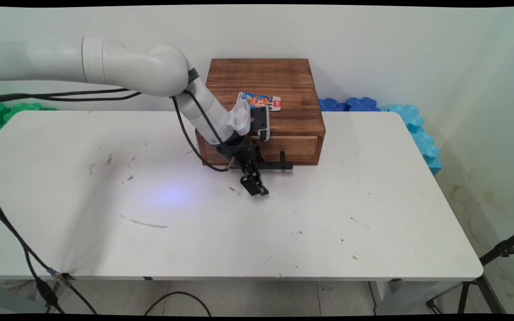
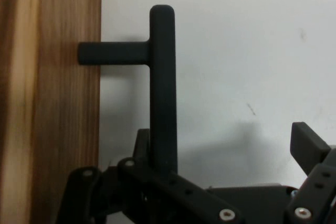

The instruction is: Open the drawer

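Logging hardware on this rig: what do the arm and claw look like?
The arm is glossy white, made of rounded tubular links. Black cables hang along it. The claw is black, its two fingers built of bolted linkage bars with silver screws.

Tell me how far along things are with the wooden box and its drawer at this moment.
Done: nothing visibly; the drawer looks shut, flush with the box. In hand: the open end effector sits at the black handle, which lies between its fingers, not gripped. Left: the drawer is unopened, and the snack packet lies on the box top.
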Available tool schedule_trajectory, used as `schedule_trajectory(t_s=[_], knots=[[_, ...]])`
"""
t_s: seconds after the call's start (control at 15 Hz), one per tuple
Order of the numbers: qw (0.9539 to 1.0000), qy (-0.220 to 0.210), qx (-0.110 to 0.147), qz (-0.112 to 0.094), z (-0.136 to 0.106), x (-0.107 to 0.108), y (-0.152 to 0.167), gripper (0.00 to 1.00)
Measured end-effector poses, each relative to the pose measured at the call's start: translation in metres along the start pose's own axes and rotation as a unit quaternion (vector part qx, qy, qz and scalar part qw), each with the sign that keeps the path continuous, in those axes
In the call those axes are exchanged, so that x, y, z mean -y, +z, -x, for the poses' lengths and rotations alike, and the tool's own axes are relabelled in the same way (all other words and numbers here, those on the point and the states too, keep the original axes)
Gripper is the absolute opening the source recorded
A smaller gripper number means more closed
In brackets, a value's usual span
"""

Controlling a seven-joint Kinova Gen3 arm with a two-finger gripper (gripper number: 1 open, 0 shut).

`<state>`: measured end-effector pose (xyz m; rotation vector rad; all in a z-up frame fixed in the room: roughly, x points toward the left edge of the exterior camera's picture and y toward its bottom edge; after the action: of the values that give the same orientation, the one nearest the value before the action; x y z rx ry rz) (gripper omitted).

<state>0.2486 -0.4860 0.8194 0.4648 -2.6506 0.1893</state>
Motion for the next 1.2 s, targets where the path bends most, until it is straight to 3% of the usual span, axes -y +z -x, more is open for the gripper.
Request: schedule_trajectory(t_s=[0.67,1.2], knots=[[0.9998,0.014,0.0,0.016,0.0,-0.029,-0.001,1.0],[0.9989,0.033,-0.001,0.034,0.004,-0.067,-0.011,1.0]])
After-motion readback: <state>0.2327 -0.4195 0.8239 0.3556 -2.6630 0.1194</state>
